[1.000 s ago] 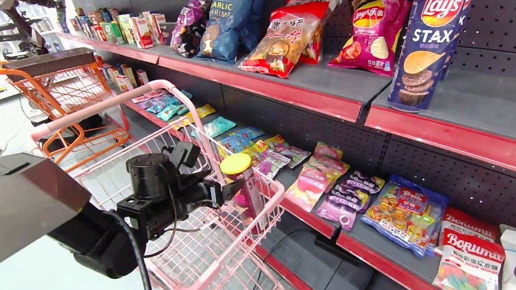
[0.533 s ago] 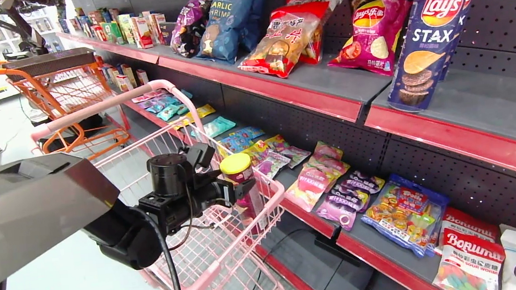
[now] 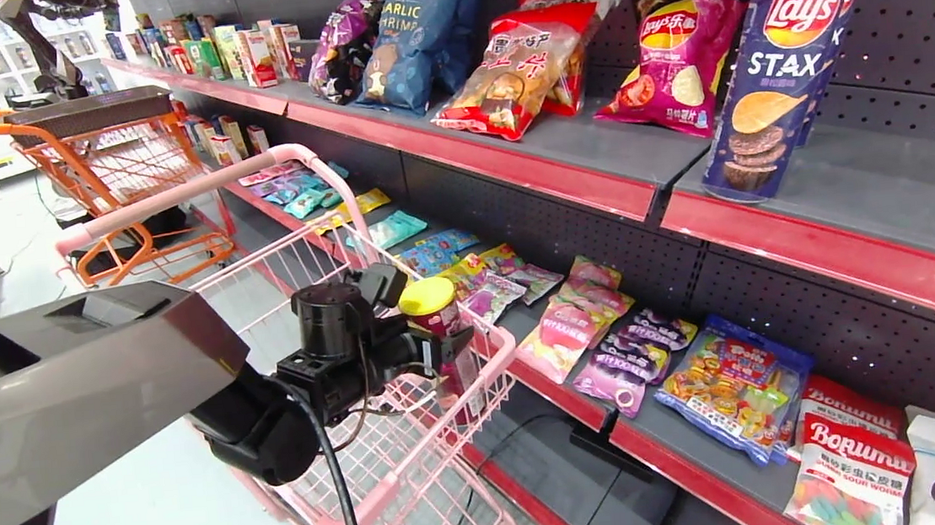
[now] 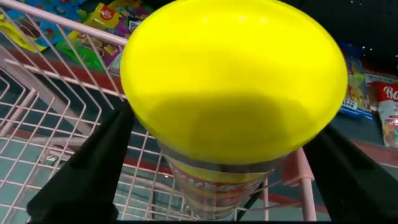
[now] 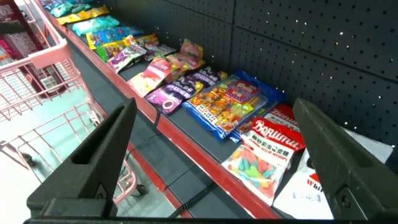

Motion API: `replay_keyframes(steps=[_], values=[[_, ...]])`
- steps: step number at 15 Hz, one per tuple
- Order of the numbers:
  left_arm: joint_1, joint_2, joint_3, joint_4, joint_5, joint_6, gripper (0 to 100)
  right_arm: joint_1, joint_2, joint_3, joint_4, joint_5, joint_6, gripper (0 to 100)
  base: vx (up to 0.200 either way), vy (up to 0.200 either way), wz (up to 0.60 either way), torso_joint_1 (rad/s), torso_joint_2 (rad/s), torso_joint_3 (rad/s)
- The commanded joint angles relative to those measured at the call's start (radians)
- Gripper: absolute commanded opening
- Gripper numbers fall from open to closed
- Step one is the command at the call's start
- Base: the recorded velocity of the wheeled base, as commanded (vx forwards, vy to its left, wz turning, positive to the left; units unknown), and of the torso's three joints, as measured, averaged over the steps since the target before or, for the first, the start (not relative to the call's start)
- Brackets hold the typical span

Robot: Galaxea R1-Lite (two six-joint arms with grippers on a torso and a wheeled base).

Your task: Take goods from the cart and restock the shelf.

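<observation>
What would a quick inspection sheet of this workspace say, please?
Surface: grey upper shelf, bare stretch beside the tall blue canister; lower shelf stocked with candy bags.
Job's things: yellow-lidded canister upright in the pink cart, at its shelf-side rim.
Clutter: nothing seen.
Grippers: left gripper, jaws open, straddling the yellow-lidded canister; right gripper, jaws open, empty, facing the lower shelf.
Cables: black cable hangs from the left arm; floor cable lies below the lower shelf.
Surroundings: orange cart behind the pink cart.
</observation>
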State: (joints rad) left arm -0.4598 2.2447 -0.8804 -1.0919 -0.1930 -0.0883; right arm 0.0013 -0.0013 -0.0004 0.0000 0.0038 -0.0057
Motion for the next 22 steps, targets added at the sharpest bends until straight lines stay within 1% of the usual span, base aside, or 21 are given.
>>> replay_keyframes(steps=[1, 4, 7, 8, 9, 11, 12, 14, 15, 16, 18, 19, 20, 22], values=[[-0.003, -0.002, 0.003, -0.002, 0.001, -0.001, 0, 0.0, 0.001, 0.0, 0.0, 0.001, 0.0, 100, 0.0, 0.0, 0.0, 0.0, 0.0, 0.0], [0.0, -0.04, 0.02, 0.0, 0.018, -0.004, 0, 0.0, 0.001, 0.0, 0.0, 0.001, 0.0, 100, 0.0, 0.0, 0.0, 0.0, 0.0, 0.0], [0.02, -0.158, 0.118, 0.001, 0.049, -0.002, 0, 0.0, 0.001, 0.0, -0.002, 0.001, 0.0, 100, 0.0, 0.0, 0.0, 0.0, 0.0, 0.0], [0.043, -0.272, 0.176, 0.01, 0.05, -0.001, 0, 0.0, 0.001, 0.0, 0.0, 0.001, 0.0, 100, 0.0, 0.0, 0.0, 0.0, 0.0, 0.0], [0.053, -0.332, 0.195, 0.024, 0.052, -0.001, 0, 0.0, 0.001, 0.0, 0.0, 0.001, 0.001, 100, 0.0, 0.0, 0.0, 0.0, 0.0, 0.0], [0.116, -0.58, 0.195, 0.211, 0.055, -0.001, 0, 0.0, 0.001, 0.0, 0.0, 0.001, 0.0, 100, 0.0, 0.0, 0.0, 0.0, 0.0, 0.0], [0.136, -0.685, 0.184, 0.308, 0.06, 0.001, 0, 0.0, 0.001, 0.0, 0.0, 0.001, 0.001, 100, 0.0, 0.0, 0.0, 0.0, 0.0, 0.0], [0.17, -0.898, 0.186, 0.458, 0.083, 0.039, 0, 0.0, 0.001, 0.0, 0.0, 0.001, 0.001, 100, 0.0, 0.0, 0.0, 0.0, 0.0, 0.0], [0.178, -0.975, 0.193, 0.507, 0.086, 0.048, 0, 0.0, 0.001, 0.0, 0.0, 0.001, 0.001, 100, 0.0, 0.0, 0.0, 0.0, 0.0, 0.0], [0.187, -1.126, 0.205, 0.638, 0.092, 0.065, 0, 0.0, 0.001, 0.0, 0.0, 0.001, 0.001, 100, 0.0, 0.0, 0.0, 0.0, 0.0, 0.0], [0.207, -1.361, 0.199, 0.892, 0.159, 0.105, 0, 0.0, 0.001, 0.0, 0.0, -0.001, -0.003, 100, 0.0, 0.0, 0.0, 0.0, 0.0, 0.0], [0.21, -1.441, 0.201, 0.966, 0.178, 0.11, 0, 0.0, 0.001, 0.0, 0.0, 0.001, -0.005, 100, 0.0, 0.0, 0.0, 0.0, 0.0, 0.0], [0.211, -1.525, 0.207, 1.032, 0.184, 0.111, 0, 0.0, 0.001, 0.0, 0.0, 0.001, -0.007, 100, 0.0, 0.0, 0.0, 0.017, -0.05, -0.032], [0.211, -1.639, 0.207, 1.141, 0.202, 0.114, 0, 0.0, 0.001, 0.0, 0.0, 0.001, -0.003, 100, 0.0, 0.0, 0.0, 0.093, -0.31, -0.208]])
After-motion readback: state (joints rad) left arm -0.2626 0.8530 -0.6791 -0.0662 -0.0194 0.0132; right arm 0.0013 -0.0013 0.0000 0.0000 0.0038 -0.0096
